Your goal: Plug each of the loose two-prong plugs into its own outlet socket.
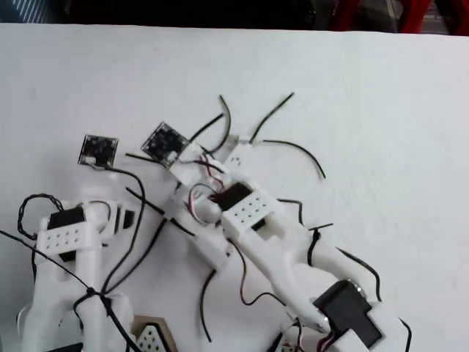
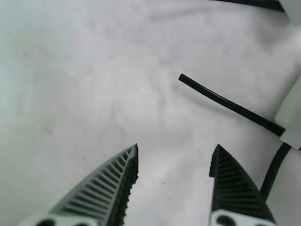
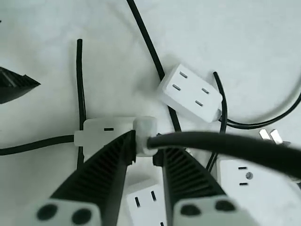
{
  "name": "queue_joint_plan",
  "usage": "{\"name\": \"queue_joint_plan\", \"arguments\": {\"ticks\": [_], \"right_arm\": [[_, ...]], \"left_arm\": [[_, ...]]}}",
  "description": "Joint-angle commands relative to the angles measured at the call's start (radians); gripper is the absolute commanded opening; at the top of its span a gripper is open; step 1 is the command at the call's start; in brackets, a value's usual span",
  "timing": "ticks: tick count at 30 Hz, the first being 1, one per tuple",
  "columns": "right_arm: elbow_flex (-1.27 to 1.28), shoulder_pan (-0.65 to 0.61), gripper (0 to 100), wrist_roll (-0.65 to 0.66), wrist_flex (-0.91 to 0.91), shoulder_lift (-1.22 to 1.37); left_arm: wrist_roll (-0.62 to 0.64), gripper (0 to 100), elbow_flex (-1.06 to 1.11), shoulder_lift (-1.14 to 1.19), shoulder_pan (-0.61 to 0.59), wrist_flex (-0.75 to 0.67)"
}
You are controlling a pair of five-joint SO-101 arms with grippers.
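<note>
Left side: the left arm (image 1: 69,238) stands at the near left corner of the table (image 1: 381,88). Its wrist view settles what the high view leaves unclear. The left claw (image 2: 175,149) has its fingers apart with nothing between them, over bare tabletop. A black cable end (image 2: 221,101) lies just past the tips.

Centre: from above, two small dark squares (image 1: 98,150) (image 1: 165,143) lie beyond the arms, near each other. I cannot tell what they are. Loose black cables (image 1: 271,117) fan out around them.

Right side: the high view shows the right arm (image 1: 293,249) stretched on a diagonal from the near right corner toward the table's middle. The wrist view adds the detail. The right claw (image 3: 145,141) is clamped on a white plug (image 3: 143,129), and the plug's thick lead (image 3: 225,146) runs off to one side. The plug sits against a white outlet (image 3: 101,129); I cannot tell whether its prongs are fully in.

A four-slot outlet (image 3: 190,92) lies near, apart from the plug. A third outlet (image 3: 146,200) lies under the claw. A fourth outlet (image 3: 240,176) lies under the lead, with the bare prongs of a second plug (image 3: 270,136) just beside it.
</note>
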Motion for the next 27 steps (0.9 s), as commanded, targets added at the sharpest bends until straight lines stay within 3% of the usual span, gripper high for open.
{"name": "queue_joint_plan", "arguments": {"ticks": [1,16,27], "right_arm": [[-0.054,-0.005,1.7,0.009,0.015,-0.013],[-0.060,0.012,1.7,-0.055,0.016,0.082],[-0.184,0.007,1.7,-0.126,0.217,0.091]], "left_arm": [[0.011,25,-0.003,-0.030,-0.008,-0.018],[0.011,25,-0.003,-0.030,-0.008,-0.018],[0.011,25,-0.003,-0.030,-0.008,-0.020]]}}
